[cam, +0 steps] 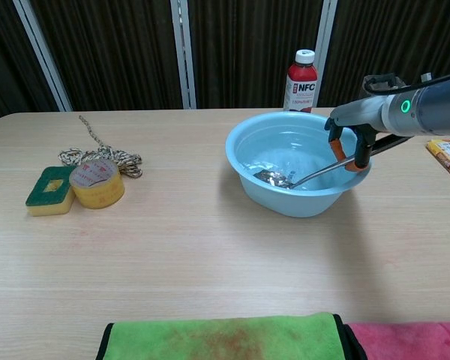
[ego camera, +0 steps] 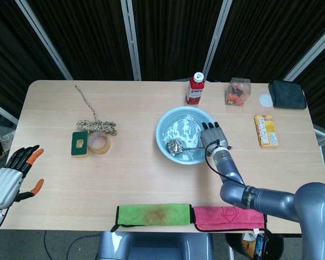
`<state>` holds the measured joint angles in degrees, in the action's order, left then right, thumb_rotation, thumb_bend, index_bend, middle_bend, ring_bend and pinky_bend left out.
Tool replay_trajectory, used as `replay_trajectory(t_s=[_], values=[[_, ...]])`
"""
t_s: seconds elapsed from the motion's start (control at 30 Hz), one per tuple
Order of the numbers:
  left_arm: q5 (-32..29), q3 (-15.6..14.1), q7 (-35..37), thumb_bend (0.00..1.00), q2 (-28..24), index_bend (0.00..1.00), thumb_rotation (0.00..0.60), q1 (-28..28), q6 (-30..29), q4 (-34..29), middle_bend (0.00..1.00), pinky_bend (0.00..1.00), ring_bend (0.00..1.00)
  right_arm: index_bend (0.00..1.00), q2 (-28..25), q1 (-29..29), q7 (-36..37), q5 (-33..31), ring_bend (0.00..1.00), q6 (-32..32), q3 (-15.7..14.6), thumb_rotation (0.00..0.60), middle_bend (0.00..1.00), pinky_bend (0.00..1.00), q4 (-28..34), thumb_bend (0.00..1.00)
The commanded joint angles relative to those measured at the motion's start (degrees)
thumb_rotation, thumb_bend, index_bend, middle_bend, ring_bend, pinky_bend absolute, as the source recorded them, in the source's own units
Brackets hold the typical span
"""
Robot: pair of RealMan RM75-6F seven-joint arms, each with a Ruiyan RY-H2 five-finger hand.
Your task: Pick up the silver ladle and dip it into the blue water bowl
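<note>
The silver ladle lies nearly level across the blue water bowl, cup down in the water, handle pointing toward the right hand, whose fingers pinch it.

"NFC" is printed in white on the red bottle at the upper centre; nothing else can be read.

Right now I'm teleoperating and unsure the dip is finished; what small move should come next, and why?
Probably just hold briefly, then lift. The right robot hand grips the silver ladle, whose scoop already sits low in the rippled water of the blue bowl.
</note>
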<state>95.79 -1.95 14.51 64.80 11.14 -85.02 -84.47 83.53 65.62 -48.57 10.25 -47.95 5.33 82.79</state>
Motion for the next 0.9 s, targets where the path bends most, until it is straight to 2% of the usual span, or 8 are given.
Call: replay_trajectory(t_s=[0.03,0.43,0.9], values=[[0.2,-0.1,0.3,0.42,0.0,0.00,0.567,-0.1,-0.1,0.1,0.00,0.00,0.00,0.67,-2.2,0.4,0.6,-0.7,0.00,-1.3,1.0,0.600,0.00,0.00,2.8,0.46],[0.7,-0.3,0.6,0.41,0.0,0.00,0.565,-0.1,-0.4,0.3,0.00,0.00,0.00,0.67,-11.4,2.9,0.9,-6.3,0.00,-3.8,3.9,0.600,0.00,0.00,13.9,0.46],[2.1,-1.1,-0.1,0.42,0.2,0.00,0.565,0.2,-0.2,0.1,0.00,0.00,0.00,0.67,-19.9,3.1,3.1,-8.0,0.00,-5.5,4.7,0.600,0.00,0.00,22.6,0.46]])
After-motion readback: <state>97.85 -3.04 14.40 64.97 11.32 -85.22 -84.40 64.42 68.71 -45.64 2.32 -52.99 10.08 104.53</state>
